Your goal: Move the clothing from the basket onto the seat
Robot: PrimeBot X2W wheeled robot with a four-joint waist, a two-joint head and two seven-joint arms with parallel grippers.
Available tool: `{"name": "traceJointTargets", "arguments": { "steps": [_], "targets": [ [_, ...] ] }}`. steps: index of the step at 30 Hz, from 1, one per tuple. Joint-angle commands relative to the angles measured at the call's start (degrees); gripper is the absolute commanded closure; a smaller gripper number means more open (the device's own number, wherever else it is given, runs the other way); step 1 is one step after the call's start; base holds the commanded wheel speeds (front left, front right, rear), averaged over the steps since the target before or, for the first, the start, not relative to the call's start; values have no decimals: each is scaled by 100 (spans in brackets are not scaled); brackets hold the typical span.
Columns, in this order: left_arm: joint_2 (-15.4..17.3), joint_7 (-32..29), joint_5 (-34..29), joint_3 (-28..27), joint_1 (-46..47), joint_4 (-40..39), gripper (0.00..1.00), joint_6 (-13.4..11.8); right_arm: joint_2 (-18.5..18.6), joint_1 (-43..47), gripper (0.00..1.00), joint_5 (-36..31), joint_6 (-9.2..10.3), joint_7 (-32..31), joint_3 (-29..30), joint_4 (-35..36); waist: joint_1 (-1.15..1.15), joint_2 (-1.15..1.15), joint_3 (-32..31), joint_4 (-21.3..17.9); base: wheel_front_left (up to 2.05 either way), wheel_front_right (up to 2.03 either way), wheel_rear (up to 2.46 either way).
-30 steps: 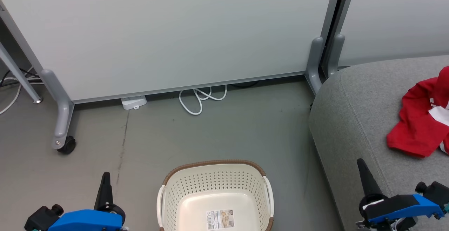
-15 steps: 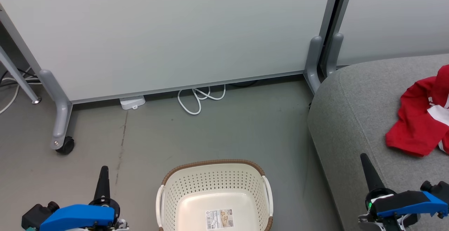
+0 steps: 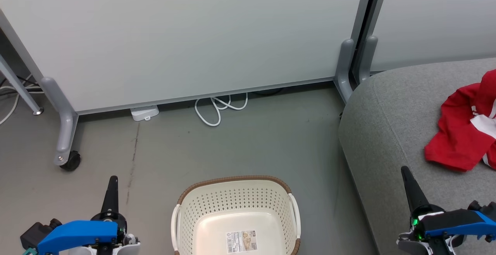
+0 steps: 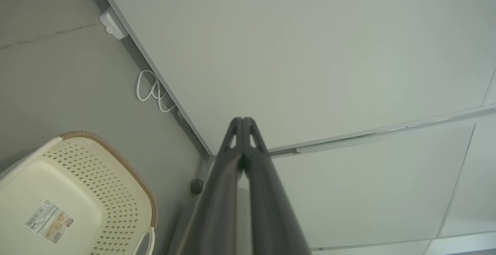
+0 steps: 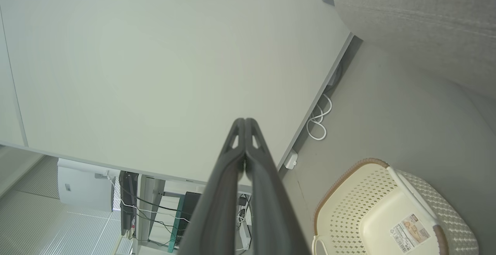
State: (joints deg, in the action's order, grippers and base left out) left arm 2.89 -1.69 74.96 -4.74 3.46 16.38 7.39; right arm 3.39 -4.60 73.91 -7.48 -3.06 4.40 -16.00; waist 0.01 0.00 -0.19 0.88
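The cream basket [image 3: 201, 204] stands on the floor at the bottom centre, with just a label on its bottom; it also shows as basket [image 4: 116, 177] and basket [image 5: 341, 193] in the wrist views. Red clothing [image 3: 461, 131] with white trim lies crumpled on the grey seat [image 3: 383, 131] at the right. My left gripper [image 3: 112, 180] is shut and empty, left of the basket. My right gripper [image 3: 405, 171] is shut and empty, over the seat's front edge. Fingers pressed together show on the left gripper [image 4: 243, 120] and the right gripper [image 5: 245, 120].
A pale wheeled partition [image 3: 193, 34] spans the back, with a caster foot [image 3: 66, 158] at the left. A coiled white cable [image 3: 217, 109] and a white plug block [image 3: 144, 112] lie at its base. Grey floor [image 3: 252, 146] separates basket and partition.
The head camera has shifted slightly, so the scene sits a little left and higher. Both grippers sit higher in the view, still shut. The clothing and basket have not moved.
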Motion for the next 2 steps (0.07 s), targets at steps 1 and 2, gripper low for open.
{"name": "traceJointTargets", "arguments": {
  "steps": [1,2],
  "targets": [
    [2,-44,114,-31,116,-65,100,12,-12,-144,100,130,-1,-29,30,64,0,0,1,-3,0,0,0],
    [2,-57,161,-37,123,-72,100,13,-13,-147,100,184,-2,-42,35,69,0,0,2,-5,0,0,0]
  ]
}}
